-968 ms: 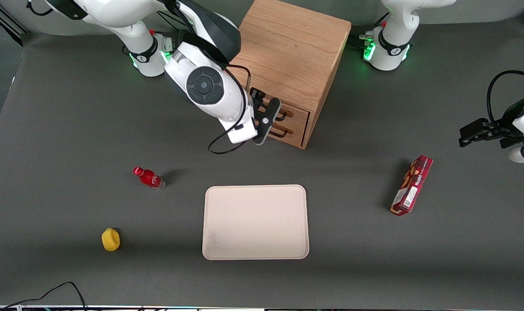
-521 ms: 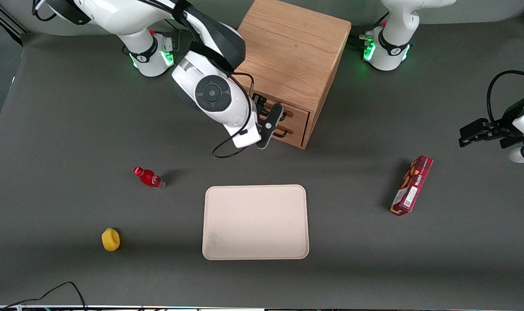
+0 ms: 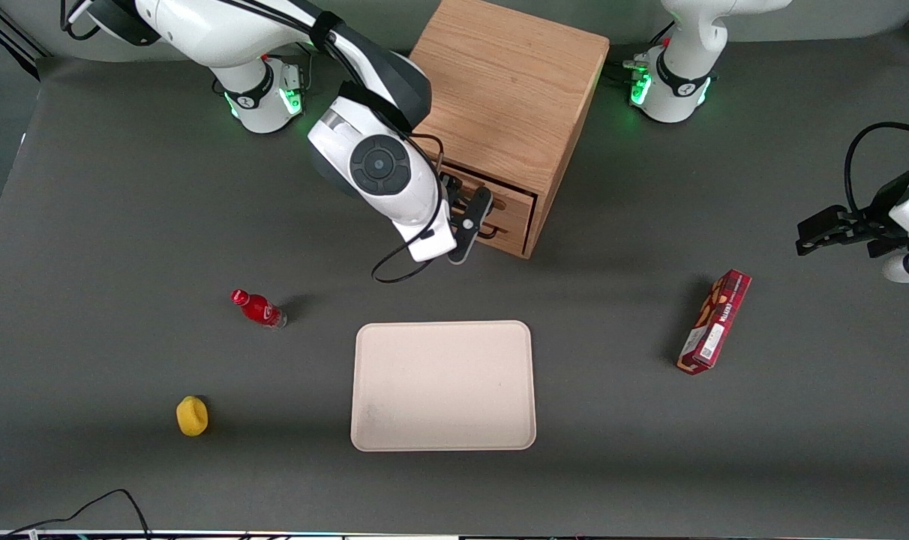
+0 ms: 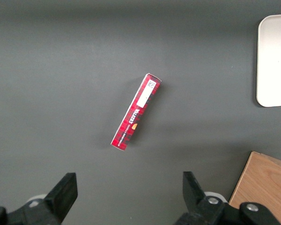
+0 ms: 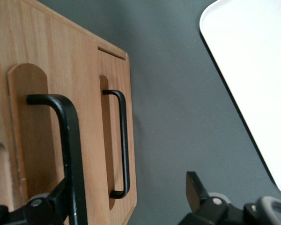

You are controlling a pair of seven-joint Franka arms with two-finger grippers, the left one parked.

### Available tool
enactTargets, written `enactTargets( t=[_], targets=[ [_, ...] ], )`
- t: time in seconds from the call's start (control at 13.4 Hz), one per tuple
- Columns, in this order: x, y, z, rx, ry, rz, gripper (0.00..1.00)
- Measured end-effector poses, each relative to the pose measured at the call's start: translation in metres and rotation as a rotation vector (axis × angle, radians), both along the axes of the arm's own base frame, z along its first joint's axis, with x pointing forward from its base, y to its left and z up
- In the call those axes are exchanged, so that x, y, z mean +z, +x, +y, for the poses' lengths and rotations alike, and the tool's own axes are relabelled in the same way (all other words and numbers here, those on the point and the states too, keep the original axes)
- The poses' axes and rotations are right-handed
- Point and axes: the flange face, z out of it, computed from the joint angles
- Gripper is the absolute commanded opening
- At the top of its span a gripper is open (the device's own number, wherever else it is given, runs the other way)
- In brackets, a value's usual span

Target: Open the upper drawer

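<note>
The boxy oak cabinet [image 3: 507, 90] stands at the back of the table, the upper drawer slightly open. The upper drawer [image 3: 516, 197] carries a black bar handle [image 5: 70, 154]. Below it, the lower drawer [image 3: 508, 231] has its own black handle [image 5: 124, 140]. My right gripper [image 3: 466, 219] hangs open right in front of the drawer fronts. In the right wrist view the gripper [image 5: 126, 204] has the upper handle just inside one finger [image 5: 56, 206]. The other finger [image 5: 196, 192] stands well apart over the grey table. Nothing is gripped.
A cream tray [image 3: 443, 386] lies nearer the camera than the cabinet. A red bottle [image 3: 258, 308] and a yellow fruit [image 3: 192, 416] lie toward the working arm's end. A red snack box [image 3: 715, 321] lies toward the parked arm's end.
My right arm has come down a little at the cabinet front, bringing the open gripper up against the drawer handles. The upper drawer has come out slightly.
</note>
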Motion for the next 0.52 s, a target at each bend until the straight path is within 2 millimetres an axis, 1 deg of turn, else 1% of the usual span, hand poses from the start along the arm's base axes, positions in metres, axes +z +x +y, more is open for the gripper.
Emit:
enactTargets(
  t=[0.22, 0.52],
  targets=[
    [-0.006, 0.019, -0.018, -0.001, -0.007, -0.017, 1.00],
    [-0.001, 0.052, -0.049, -0.024, -0.009, -0.057, 1.00]
  ],
)
